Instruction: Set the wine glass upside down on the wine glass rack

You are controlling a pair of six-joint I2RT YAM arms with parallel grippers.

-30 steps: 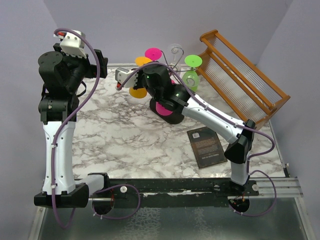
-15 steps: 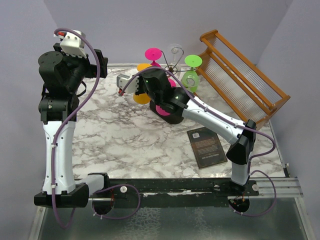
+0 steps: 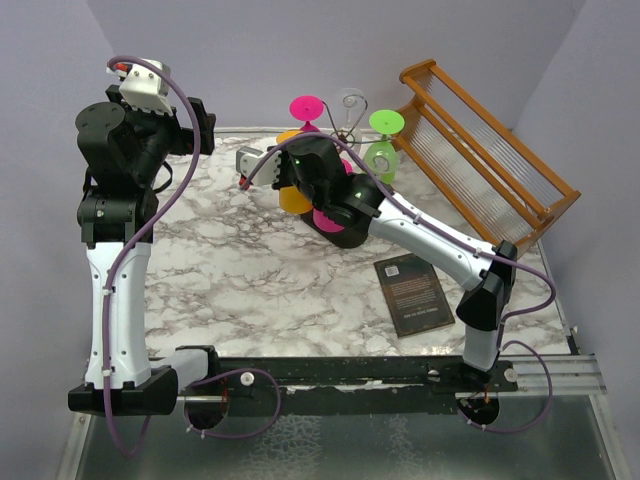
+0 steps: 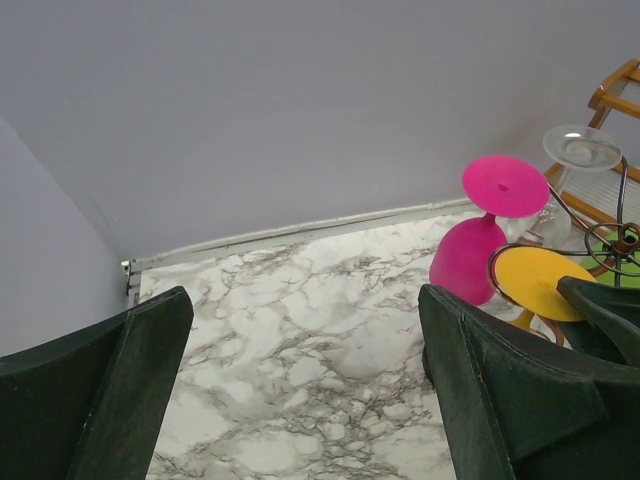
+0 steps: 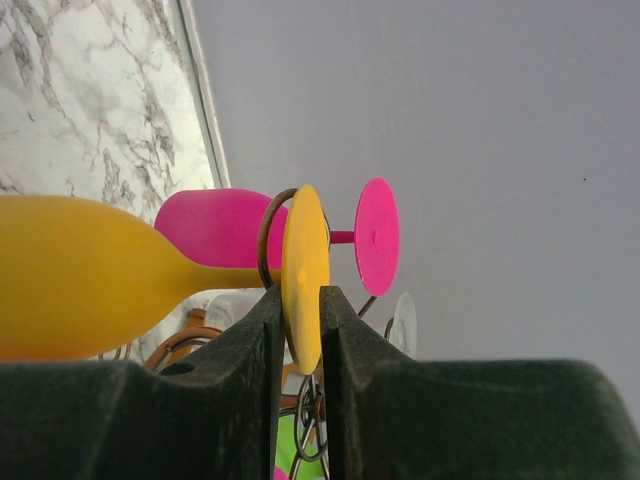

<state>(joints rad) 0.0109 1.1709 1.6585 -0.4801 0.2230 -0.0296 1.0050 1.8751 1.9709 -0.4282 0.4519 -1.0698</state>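
Just let go by the right gripper (image 5: 297,300), its foot loose between the opening fingers, the yellow wine glass (image 5: 80,275) could be dropped if the wine glass rack's (image 5: 261,240) curl is missed; the left gripper (image 4: 300,310) is held spread, empty.

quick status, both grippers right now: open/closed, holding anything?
Left gripper: open, empty.
Right gripper: slightly open and opening, the yellow wine glass's foot disc loose between the jaws.

Dish rack (image 3: 470,160): wooden, slatted, 2 o'clock
Book (image 3: 414,293): black, lying flat, 4 o'clock
Table (image 3: 230,270): white marble
Pink glass (image 3: 306,107): inverted, 12 o'clock
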